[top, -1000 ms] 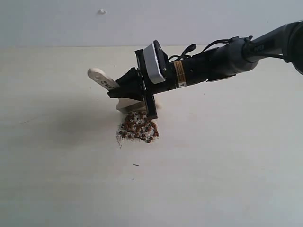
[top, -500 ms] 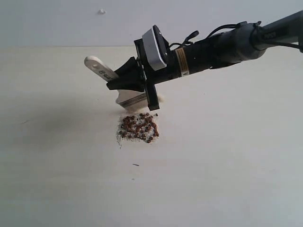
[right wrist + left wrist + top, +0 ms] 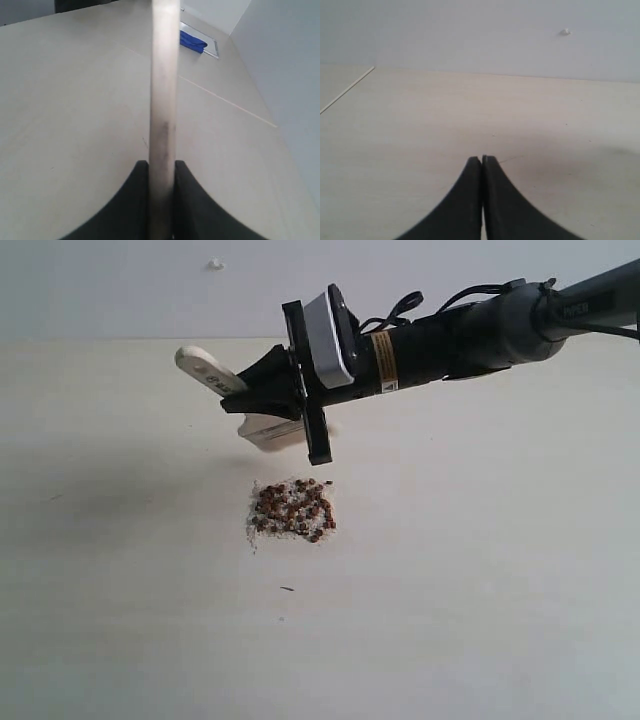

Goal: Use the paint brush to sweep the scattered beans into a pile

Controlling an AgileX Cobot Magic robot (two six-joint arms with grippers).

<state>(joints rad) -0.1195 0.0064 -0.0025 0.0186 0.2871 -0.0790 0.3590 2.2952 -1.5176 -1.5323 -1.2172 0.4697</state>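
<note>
The reddish-brown beans, mixed with whitish crumbs, lie gathered in a compact pile (image 3: 292,510) on the pale table (image 3: 480,570). My right gripper (image 3: 240,403) is shut on the paint brush (image 3: 208,370), holding it in the air above and behind the pile. The brush's wooden handle points up to the left, and its pale bristles (image 3: 272,432) hang clear of the beans. In the right wrist view the handle (image 3: 164,100) runs straight out between the black fingers (image 3: 192,200). My left gripper (image 3: 481,159) is shut with nothing in it, over bare table, and does not show in the exterior view.
A small dark speck (image 3: 287,589) lies on the table in front of the pile. A pale wall (image 3: 120,290) rises behind the table. In the right wrist view a blue object (image 3: 192,42) sits far off by the wall.
The right gripper has lifted the brush up, off the back of the pile. The bristles now hang above the table. The pile stays put.
</note>
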